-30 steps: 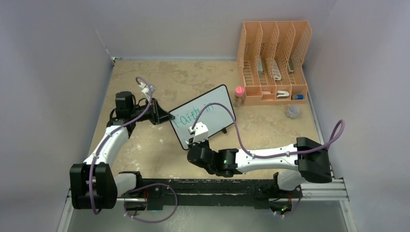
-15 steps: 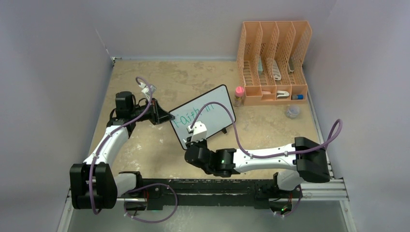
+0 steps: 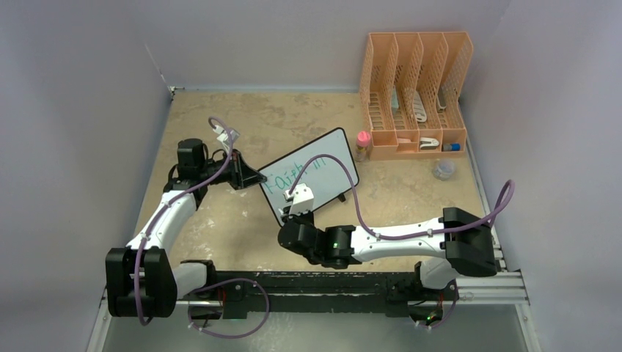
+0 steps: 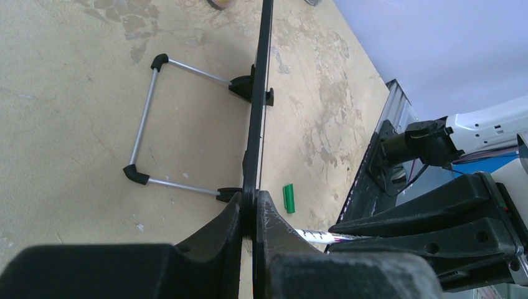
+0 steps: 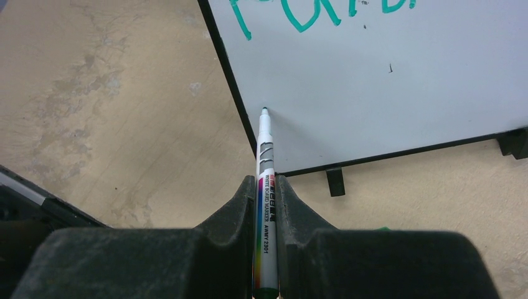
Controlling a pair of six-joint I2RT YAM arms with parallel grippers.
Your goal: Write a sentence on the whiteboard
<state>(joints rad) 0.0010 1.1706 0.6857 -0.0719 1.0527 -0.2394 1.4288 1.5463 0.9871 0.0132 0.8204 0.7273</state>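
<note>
A mottled, scuffed tan tabletop (image 3: 293,117) enclosed by pale grey walls carries the whiteboard (image 3: 323,165) near its centre, propped up on a thin wire stand (image 4: 146,124) with black corner pieces. The left gripper (image 4: 251,205) is clamped shut on the board's slim black frame at its 9 o'clock edge. At about 7 o'clock, the right gripper (image 5: 266,187) is pinched on a slender white marker (image 5: 265,149) with a rainbow-striped barrel, whose tip meets the glossy blank face just below the sentence (image 3: 293,174), green handwriting reading "Faith in".
</note>
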